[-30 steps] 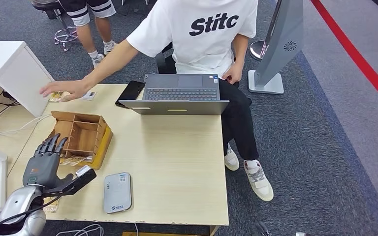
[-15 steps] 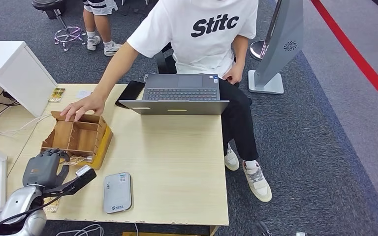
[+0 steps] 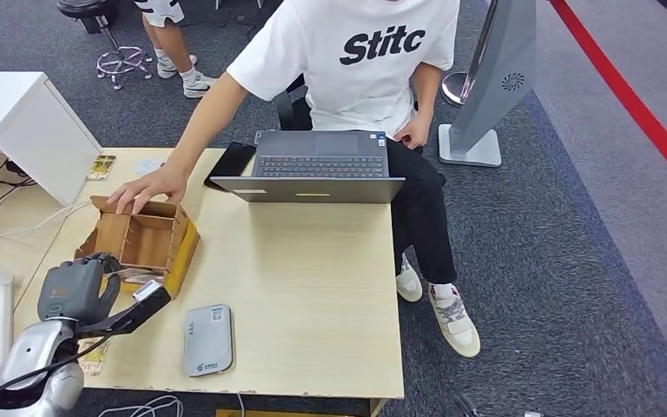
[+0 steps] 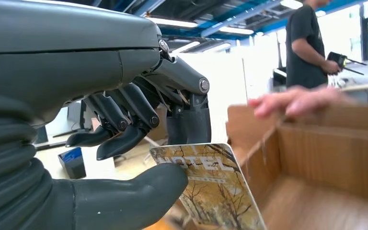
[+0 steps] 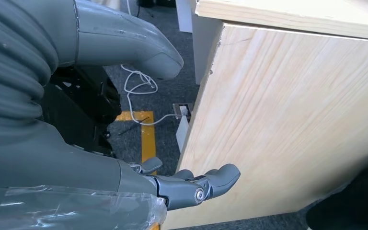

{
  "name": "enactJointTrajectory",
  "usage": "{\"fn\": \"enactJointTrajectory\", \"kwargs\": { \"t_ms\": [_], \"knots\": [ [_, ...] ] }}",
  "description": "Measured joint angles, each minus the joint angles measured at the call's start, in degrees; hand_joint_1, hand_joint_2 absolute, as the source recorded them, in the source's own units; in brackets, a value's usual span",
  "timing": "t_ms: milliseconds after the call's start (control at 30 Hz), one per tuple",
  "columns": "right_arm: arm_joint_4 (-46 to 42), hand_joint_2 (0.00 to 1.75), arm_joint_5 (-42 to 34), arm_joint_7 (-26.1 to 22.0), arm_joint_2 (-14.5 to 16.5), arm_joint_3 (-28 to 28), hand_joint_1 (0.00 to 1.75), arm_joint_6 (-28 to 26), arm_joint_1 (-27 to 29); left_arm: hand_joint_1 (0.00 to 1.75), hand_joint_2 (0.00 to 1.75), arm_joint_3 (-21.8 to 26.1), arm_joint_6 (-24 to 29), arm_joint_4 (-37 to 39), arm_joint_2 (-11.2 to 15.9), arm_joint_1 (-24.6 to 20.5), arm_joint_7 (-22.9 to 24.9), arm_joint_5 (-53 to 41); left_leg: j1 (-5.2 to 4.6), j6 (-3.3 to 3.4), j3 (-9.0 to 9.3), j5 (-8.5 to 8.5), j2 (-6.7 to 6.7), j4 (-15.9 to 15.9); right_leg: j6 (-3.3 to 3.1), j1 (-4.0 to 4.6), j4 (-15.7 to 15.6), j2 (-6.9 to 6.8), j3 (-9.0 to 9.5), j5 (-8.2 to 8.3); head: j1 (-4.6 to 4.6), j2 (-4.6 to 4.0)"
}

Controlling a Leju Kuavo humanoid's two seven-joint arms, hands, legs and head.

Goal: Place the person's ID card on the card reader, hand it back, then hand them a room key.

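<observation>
- Left hand [image 3: 74, 291] lower left of the head view, at the near edge of the wooden box [image 3: 139, 241], fingers curled down.
- Left wrist view: left hand [image 4: 124, 120] pinches a room key card [image 4: 211, 189] printed "HOTEL" with an autumn tree picture, thumb under it, fingers [image 4: 124, 136] curled above; the card is right beside the wooden box [image 4: 316, 163] wall.
- Person in a white T-shirt [image 3: 365, 61] sits at the far side of the table [image 3: 313, 287]; the person's hand [image 3: 143, 189] rests on the box's far rim, left of centre in the frame.
- Card reader [image 3: 207, 339], grey and flat, lies lower centre-left on the table, just right of the left hand, nothing on top.
- Open laptop [image 3: 320, 165] upper centre; dark phone [image 3: 230, 163] just left of it.
- Small cards [image 3: 100, 167] on the table, upper left; can't tell which is the ID.
- Right hand [image 5: 191, 184] in the right wrist view hangs beside the table's wooden side panel [image 5: 292, 124], fingers loosely apart, holding nothing.
- Second person's legs [image 3: 174, 39] at the top left.
</observation>
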Motion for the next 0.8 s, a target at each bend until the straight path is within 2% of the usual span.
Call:
{"fn": "enactJointTrajectory", "kwargs": {
  "t_ms": [133, 467, 800],
  "knots": [
    [0.0, 1.75, 2.1, 1.2, 0.8, -2.1, 0.0, 0.9, 1.2, 1.75, 1.75, 0.1, 0.0, -2.2, 0.0, -2.2, -0.7, 1.0, 0.0, 0.01, 0.0, 0.02, -0.01, 0.0, 0.0, 0.0, 0.0, -0.03, 0.01, 0.0, 0.01, 0.0],
    [0.2, 1.75, 6.8, 4.3, 2.6, -7.2, 0.0, 2.9, 3.9, 1.75, 1.75, 0.1, -2.3, -9.8, 2.4, -12.8, -1.4, 4.9, 0.0, 0.02, 0.01, 0.07, -0.02, 0.0, 0.0, 0.0, 0.0, -0.04, 0.03, 0.02, -0.02, 0.0],
    [0.4, 1.75, 8.2, 5.0, 4.0, -9.8, 0.0, 4.4, 4.7, 1.75, 1.75, 0.1, -2.0, -11.5, 3.1, -14.0, -1.7, 5.0, 0.0, 0.02, 0.01, 0.07, 0.02, 0.0, 0.0, 0.0, 0.0, 0.02, 0.0, 0.02, -0.02, 0.0]
  ]
}}
